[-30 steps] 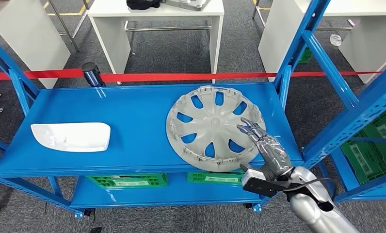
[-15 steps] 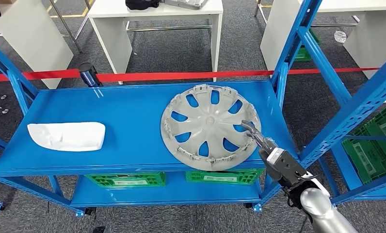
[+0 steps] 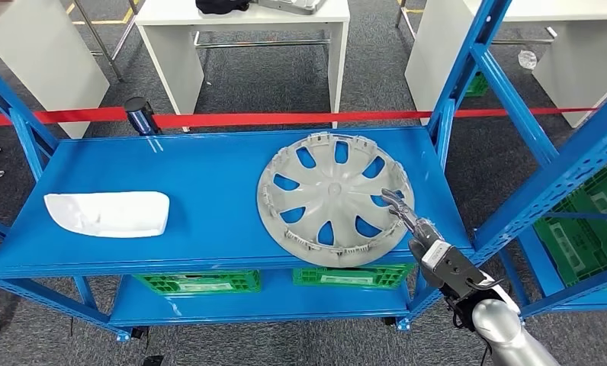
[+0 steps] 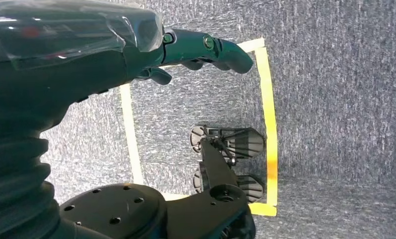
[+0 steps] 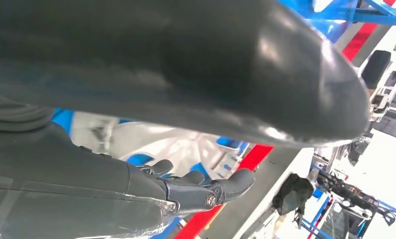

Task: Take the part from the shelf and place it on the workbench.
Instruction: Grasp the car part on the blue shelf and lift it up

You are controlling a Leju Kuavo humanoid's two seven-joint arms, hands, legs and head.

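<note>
**Right hand closing in on the hubcap's right edge**

Turned edge-on now and slid in against the rim, right hand (image 3: 421, 232), where a second ago it hovered flat with fingers fanned over the spokes. Fingertips (image 3: 393, 200) reaching onto the hubcap (image 3: 332, 198) at its right side, thumb side hidden, so no telling yet whether anything is actually clamped. Seen from the right wrist, fingers (image 5: 226, 185) stretched out over the pale plastic, not curled round it.

Hubcap lying flat on the top shelf (image 3: 209, 175), right of centre, near edge overhanging the shelf front slightly. Well apart on the left, a white cover (image 3: 108, 213).

Left hand (image 4: 196, 47) hanging down over grey carpet, fingers stretched open, holding nothing.

Handling, at a guess: light, thin moulded plastic, fairly stiff but springy at the rim, smooth face likely slippery. Best purchase probably at the rim, or fingers hooked through one of the openings between spokes. Wide disc held at one edge will want to droop and swing, and the small clips round the rim look snappable.
</note>
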